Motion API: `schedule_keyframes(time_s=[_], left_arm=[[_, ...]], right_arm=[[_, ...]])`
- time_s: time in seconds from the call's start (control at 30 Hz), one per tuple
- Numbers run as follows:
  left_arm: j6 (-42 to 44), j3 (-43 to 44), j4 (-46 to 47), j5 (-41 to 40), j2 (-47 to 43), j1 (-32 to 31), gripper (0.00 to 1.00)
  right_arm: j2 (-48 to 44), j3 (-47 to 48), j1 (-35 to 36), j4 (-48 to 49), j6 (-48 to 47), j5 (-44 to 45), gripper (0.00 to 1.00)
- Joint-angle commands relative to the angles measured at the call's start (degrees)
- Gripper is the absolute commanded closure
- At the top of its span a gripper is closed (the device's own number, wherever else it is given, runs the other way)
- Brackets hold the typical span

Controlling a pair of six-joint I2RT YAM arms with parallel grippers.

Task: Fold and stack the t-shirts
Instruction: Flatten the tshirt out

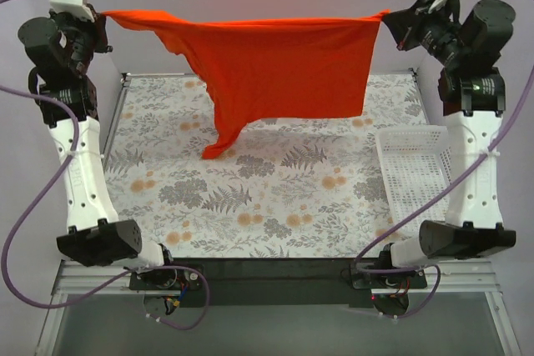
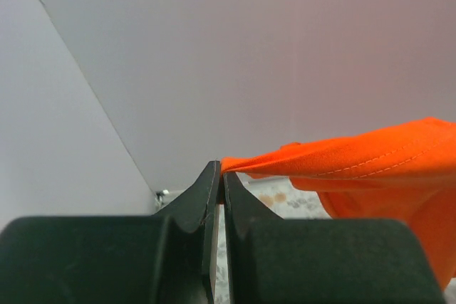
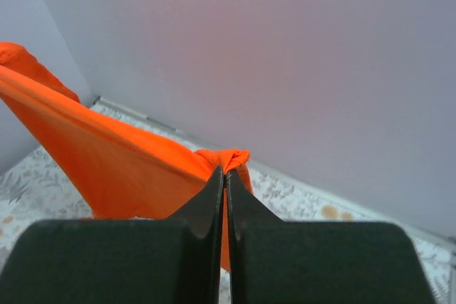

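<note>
One orange-red t-shirt (image 1: 275, 64) hangs stretched in the air above the back of the floral mat (image 1: 275, 198). My left gripper (image 1: 102, 16) is shut on its left corner, high at the back left. My right gripper (image 1: 385, 16) is shut on its right corner, high at the back right. The cloth sags from a taut top edge, and its lowest tip (image 1: 213, 152) hangs down to about the mat. In the left wrist view the t-shirt (image 2: 356, 161) runs rightward from my left gripper (image 2: 221, 172). In the right wrist view a bunched t-shirt (image 3: 107, 154) corner pokes out above my right gripper (image 3: 225, 170).
A white slotted basket (image 1: 415, 174) lies on the mat's right side, beside the right arm. Pale walls close in behind and at both sides. A metal frame edges the mat at the back.
</note>
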Motion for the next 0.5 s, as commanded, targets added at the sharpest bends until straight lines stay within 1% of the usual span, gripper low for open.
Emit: schedule_keyframes(time_s=[0.0, 0.03, 0.1, 0.13, 0.17, 0.33, 0.47], left_arm=[[-0.24, -4.92, 12.05, -9.01, -9.89, 0.73, 1.00], [0.55, -6.78, 14.25, -11.03, -14.00, 0.73, 1.00], [2.30, -11.43, 20.38, -16.03, -17.80, 0.73, 1.00], [3.79, -12.06, 20.77, -17.10, -20.69, 0.73, 1.00], [4.41, -12.16, 22.43, -17.81, -21.59, 0.73, 1.00], [6.35, -12.24, 21.39, -19.84, -25.90, 0.73, 1.00], [8.02, -11.90, 21.65, -19.93, -25.65, 0.73, 1.00]], right_arm=[[-6.87, -0.44, -1.00, 8.22, -1.75, 6.14, 0.99], [-9.93, -1.41, -1.00, 9.10, -2.02, 7.36, 0.99], [-12.93, -4.05, -1.00, 11.30, -3.33, 8.34, 0.99], [-15.73, -4.84, -1.00, 12.79, -3.77, 9.39, 0.99], [-16.97, -6.15, -1.00, 13.32, -4.30, 9.66, 0.99], [-21.20, -6.87, -1.00, 14.03, -5.98, 10.80, 0.99], [-20.68, -6.69, -1.00, 14.47, -5.89, 10.63, 0.99]])
